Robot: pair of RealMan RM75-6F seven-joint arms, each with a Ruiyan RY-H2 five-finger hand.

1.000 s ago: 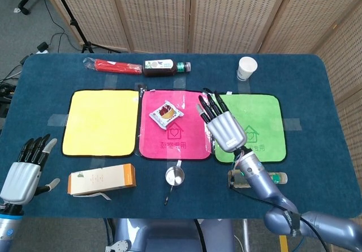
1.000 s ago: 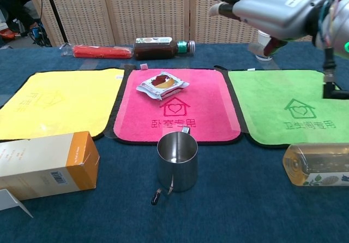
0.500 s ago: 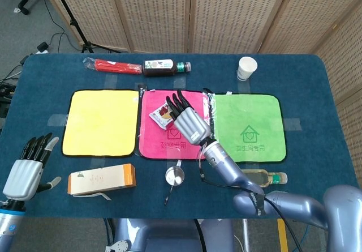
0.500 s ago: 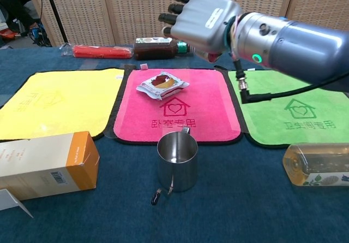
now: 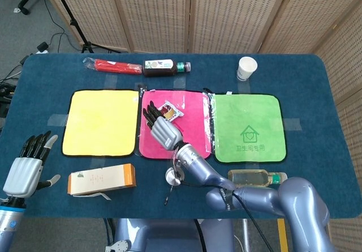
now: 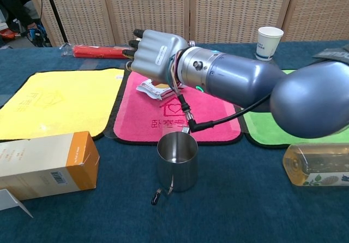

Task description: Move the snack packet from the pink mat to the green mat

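The snack packet [image 5: 171, 110] [image 6: 150, 90], white with a red picture, lies on the far part of the pink mat [image 5: 189, 128] [image 6: 174, 120]. My right hand [image 5: 161, 128] [image 6: 156, 54] hovers over the mat's left half with its fingers stretched out and nothing in them. It sits just left of the packet and hides part of it. Whether it touches the packet is unclear. The green mat [image 5: 246, 128] [image 6: 258, 129] lies to the right, partly behind my right forearm in the chest view. My left hand [image 5: 25, 168] hangs at the near left, fingers spread and holding nothing.
A steel cup [image 5: 174, 176] [image 6: 176, 160] stands just in front of the pink mat, under my right arm. A carton [image 5: 102, 178] lies near left and a clear bottle [image 5: 257, 177] near right. A yellow mat [image 5: 100, 122], paper cup [image 5: 246, 68] and dark bottle [image 5: 165, 66] are further off.
My right hand has swept left from the green mat's edge across the pink mat and come down beside the snack packet. The left hand has barely shifted.
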